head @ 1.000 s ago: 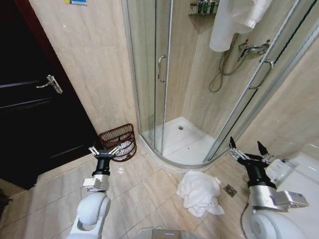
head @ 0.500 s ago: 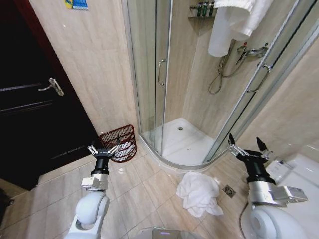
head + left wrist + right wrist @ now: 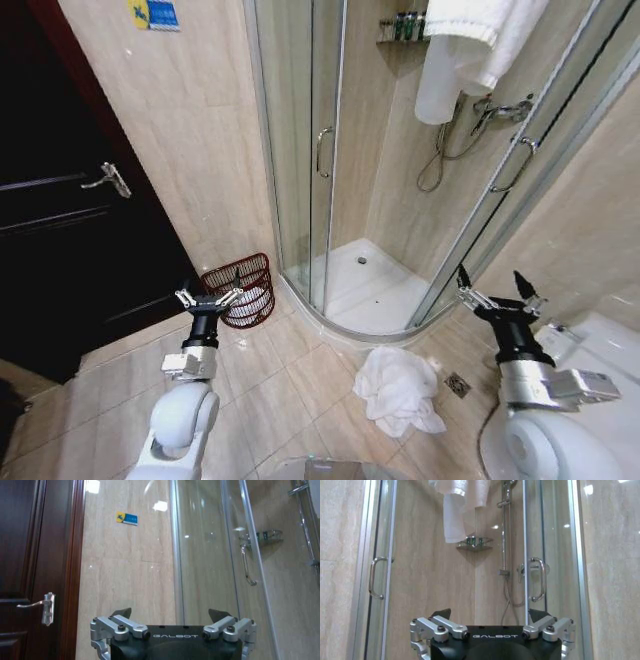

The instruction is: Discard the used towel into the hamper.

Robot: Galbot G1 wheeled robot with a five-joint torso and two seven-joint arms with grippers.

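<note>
Left pincer is hanging wide open and holding nothing, raised at near left, just in front of the hamper. Right pincer is also gaping wide and holding nothing, raised at near right beside the shower's open glass door. Hamper is sitting on the floor at the left, against the tiled wall and just left of the shower enclosure; something white is showing inside it. Used towel is lying crumpled on the floor at near centre, just in front of the shower tray, between the two arms and well apart from the hamper. Another white towel is hanging inside the shower at far right. Dark door is standing at far left.
</note>
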